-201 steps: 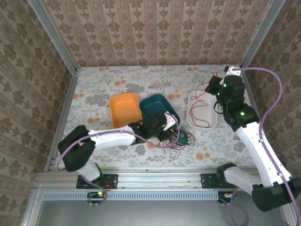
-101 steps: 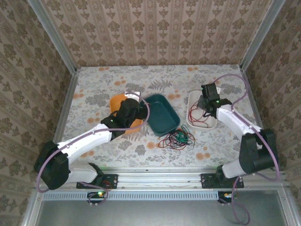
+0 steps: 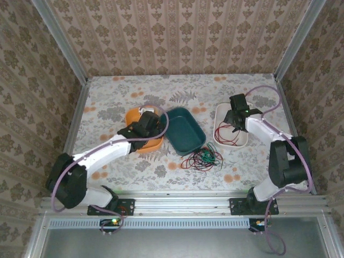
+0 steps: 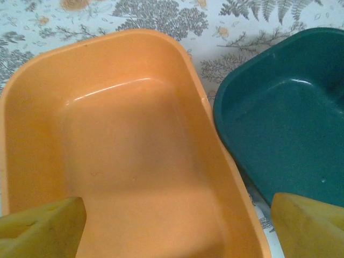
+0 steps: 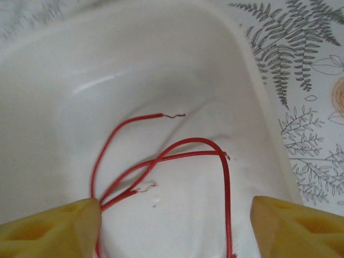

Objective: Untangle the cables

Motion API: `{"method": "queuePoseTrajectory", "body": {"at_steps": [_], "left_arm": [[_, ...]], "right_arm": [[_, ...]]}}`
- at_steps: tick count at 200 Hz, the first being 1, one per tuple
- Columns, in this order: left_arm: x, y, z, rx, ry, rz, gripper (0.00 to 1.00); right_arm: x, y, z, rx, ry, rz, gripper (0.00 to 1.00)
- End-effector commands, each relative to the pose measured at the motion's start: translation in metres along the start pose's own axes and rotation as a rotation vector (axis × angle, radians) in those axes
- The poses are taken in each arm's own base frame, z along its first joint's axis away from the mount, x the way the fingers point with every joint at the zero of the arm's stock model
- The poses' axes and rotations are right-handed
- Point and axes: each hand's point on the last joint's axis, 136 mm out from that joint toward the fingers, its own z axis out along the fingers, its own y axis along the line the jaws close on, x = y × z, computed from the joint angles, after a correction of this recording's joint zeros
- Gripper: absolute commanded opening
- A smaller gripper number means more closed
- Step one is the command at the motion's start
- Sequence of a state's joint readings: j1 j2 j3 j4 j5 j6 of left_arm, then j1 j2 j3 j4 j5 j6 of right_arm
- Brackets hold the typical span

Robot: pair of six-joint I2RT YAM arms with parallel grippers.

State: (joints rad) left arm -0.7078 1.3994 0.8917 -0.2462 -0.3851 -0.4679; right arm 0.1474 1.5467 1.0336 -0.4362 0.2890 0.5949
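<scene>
Red cables [image 5: 226, 188] in white tray [image 5: 258, 91]; mixed tangle [image 3: 203, 158] on table [image 3: 161, 169]

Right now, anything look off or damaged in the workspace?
Nothing spilled. The thin red wires in the white plastic tray end in bare, frayed tips. A knot of red, green and dark cables lies on the floral tabletop, beside the teal plastic bin.

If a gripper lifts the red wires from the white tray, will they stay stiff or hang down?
Probably floppy: the red wires lie in loose curves in the white tray. Likely very light, being thin. Crossed strands may lift together.
</scene>
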Motion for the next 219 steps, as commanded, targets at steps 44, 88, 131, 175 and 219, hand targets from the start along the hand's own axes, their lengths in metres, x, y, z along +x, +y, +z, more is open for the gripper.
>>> {"method": "queuePoseTrajectory", "body": {"at_steps": [44,88,131,175,219], "left_arm": [[-0.009,-0.001,0.03,-0.001,0.059,-0.017,0.86],[-0.015,-0.014,0.058,0.028,0.091,0.02,0.76],[-0.016,-0.026,0.094,0.026,0.154,0.052,0.55],[-0.048,-0.04,0.132,0.043,0.129,0.081,0.49],[-0.102,-0.072,0.165,0.094,0.05,0.16,0.53]], "right_arm": [[-0.039,0.001,-0.078,-0.135,-0.19,0.072,0.82],[-0.02,-0.001,-0.093,-0.2,-0.164,0.076,0.79],[-0.003,-0.004,-0.102,-0.237,-0.138,0.077,0.77],[0.02,0.009,-0.105,-0.331,-0.05,-0.017,0.77],[0.032,-0.026,-0.08,-0.125,0.015,0.009,0.79]]}}
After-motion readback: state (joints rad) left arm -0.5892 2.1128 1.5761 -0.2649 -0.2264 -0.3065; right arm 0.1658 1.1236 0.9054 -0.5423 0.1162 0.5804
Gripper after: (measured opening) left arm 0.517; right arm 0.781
